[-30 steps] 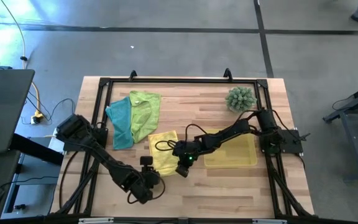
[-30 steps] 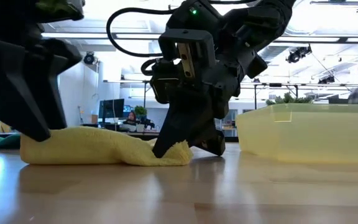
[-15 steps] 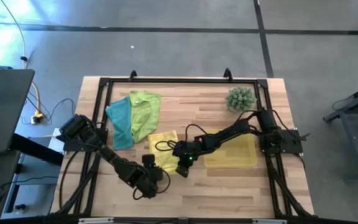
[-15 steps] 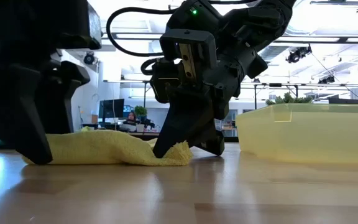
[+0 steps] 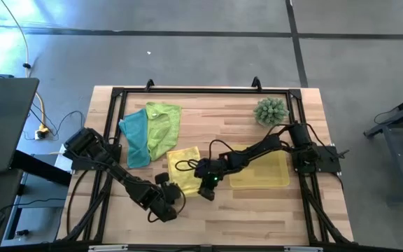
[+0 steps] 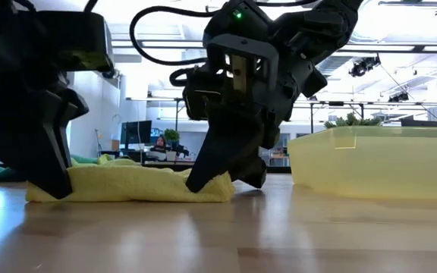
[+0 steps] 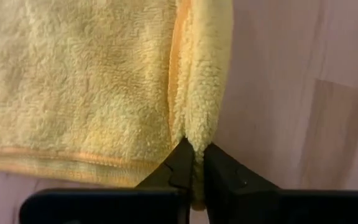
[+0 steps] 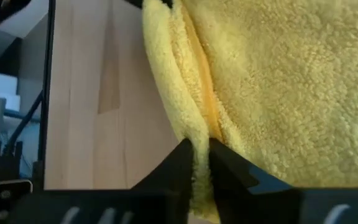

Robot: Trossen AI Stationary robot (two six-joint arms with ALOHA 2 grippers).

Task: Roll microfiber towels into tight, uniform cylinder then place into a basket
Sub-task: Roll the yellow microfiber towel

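I am pinching the near edge of the yellow towel [image 5: 184, 170] with my left gripper [image 7: 194, 163], jaws clenched on a fold of its hem. My right gripper [image 8: 196, 155] is nipping the same towel's folded edge at its other corner. The towel is lying on the wooden table [image 5: 257, 217], just beside the yellow basket [image 5: 275, 176]. The teal towel [image 5: 136, 136] and lime green towel [image 5: 162, 126] are lying together farther back.
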